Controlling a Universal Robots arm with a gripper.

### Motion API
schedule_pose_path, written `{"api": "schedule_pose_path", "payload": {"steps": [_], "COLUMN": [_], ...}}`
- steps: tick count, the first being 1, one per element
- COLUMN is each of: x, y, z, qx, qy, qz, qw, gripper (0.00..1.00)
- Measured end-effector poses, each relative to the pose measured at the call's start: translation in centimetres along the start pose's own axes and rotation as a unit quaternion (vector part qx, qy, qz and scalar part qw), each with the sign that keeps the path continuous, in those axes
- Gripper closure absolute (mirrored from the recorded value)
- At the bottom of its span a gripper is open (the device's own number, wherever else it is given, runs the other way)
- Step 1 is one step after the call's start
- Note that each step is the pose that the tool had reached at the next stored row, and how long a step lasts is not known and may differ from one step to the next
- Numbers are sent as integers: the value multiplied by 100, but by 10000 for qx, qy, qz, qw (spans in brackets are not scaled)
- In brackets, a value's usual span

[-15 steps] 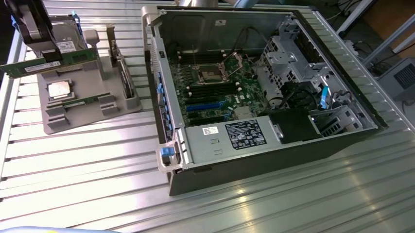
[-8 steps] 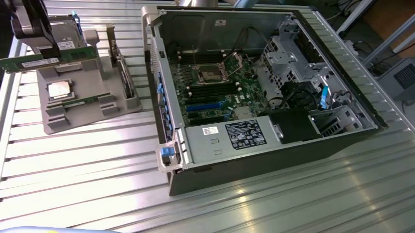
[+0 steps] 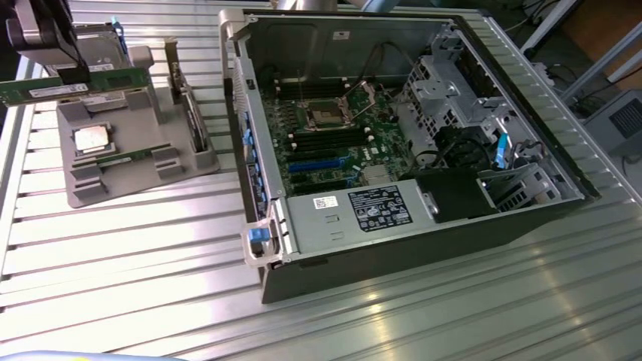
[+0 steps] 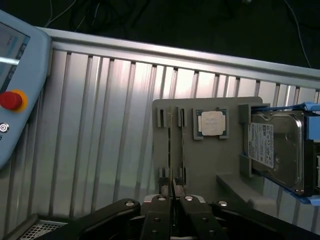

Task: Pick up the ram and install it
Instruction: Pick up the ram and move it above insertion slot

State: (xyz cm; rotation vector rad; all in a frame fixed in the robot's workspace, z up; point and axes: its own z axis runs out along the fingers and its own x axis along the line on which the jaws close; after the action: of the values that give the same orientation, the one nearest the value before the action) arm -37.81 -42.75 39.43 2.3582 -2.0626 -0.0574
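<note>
My jaws, almost closed, clamp the ram (image 3: 40, 90) between them, held level; the grey holder (image 3: 125, 180) with the CPU (image 3: 92, 139) lies beneath them, the open case (image 3: 401, 248) well apart.

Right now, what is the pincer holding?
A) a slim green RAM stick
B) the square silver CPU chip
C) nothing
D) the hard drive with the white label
A: in the exterior view the pincer is shut on the green RAM stick, while the CPU chip and the hard drive sit in the gray holder.
</note>
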Motion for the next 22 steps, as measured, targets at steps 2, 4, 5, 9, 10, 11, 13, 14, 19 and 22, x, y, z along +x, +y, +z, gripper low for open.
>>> {"api": "schedule_pose_path", "payload": {"steps": [2, 4, 5, 9, 10, 11, 13, 14, 19, 22], "x": [0, -1, -1, -2, -2, -2, -3, -3, 1, 9], "y": [0, -1, 0, 0, 0, 0, -1, 0, -38, -95], "z": [-13, -29, -42, -72, -78, -87, -164, -192, -229, -231], "qx": [4, 6, 8, 11, 11, 12, 14, 13, 2, -17], "qy": [-6, -9, -11, -15, -16, -16, -19, -19, -20, -21], "qz": [185, 328, 374, 487, 513, 545, 628, 631, 631, 632], "qw": [9998, 9995, 9993, 9988, 9987, 9985, 9980, 9980, 9980, 9980], "gripper": [87, 87, 87, 87, 87, 87, 87, 87, 87, 87]}}
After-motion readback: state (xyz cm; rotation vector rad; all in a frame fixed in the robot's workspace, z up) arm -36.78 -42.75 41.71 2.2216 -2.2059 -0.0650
